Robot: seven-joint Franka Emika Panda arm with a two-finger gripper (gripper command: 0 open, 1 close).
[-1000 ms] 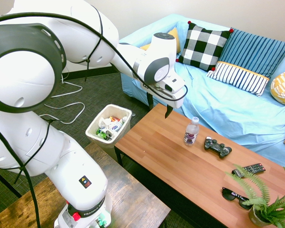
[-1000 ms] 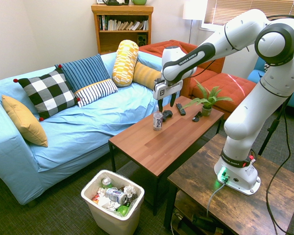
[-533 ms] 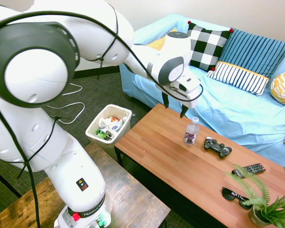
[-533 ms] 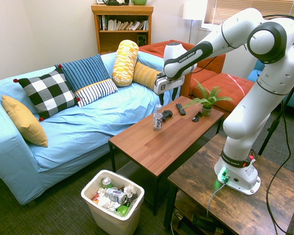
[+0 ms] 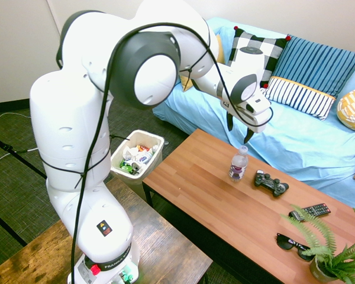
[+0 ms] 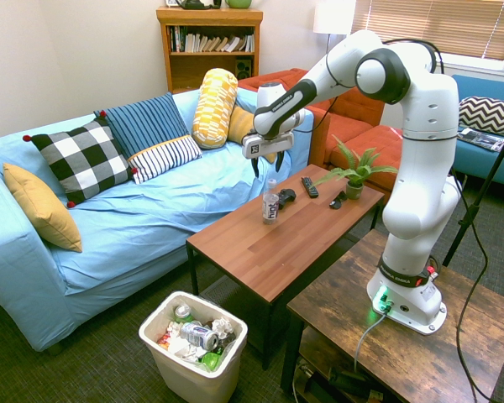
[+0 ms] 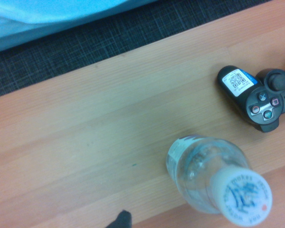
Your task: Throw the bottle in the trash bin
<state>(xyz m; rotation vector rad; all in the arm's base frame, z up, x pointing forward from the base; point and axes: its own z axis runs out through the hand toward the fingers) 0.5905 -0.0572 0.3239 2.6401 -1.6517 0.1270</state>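
Note:
The bottle stands upright on the wooden coffee table, clear with a white cap and a dark label band. It also shows in the second exterior view as the bottle, and from above in the wrist view as the bottle. My gripper hangs open just above its cap, fingers pointing down, with nothing between them; the gripper is apart from the bottle. The white trash bin with colourful litter stands on the floor off the table's end, seen too as the trash bin.
A black game controller lies close beside the bottle, also seen as the controller. Further along the table are a remote, sunglasses and a potted fern. The blue sofa runs behind the table.
The arm has swung round and carried the open gripper along the table's sofa side, from beside the bottle to just above its cap. The bottle has not moved.

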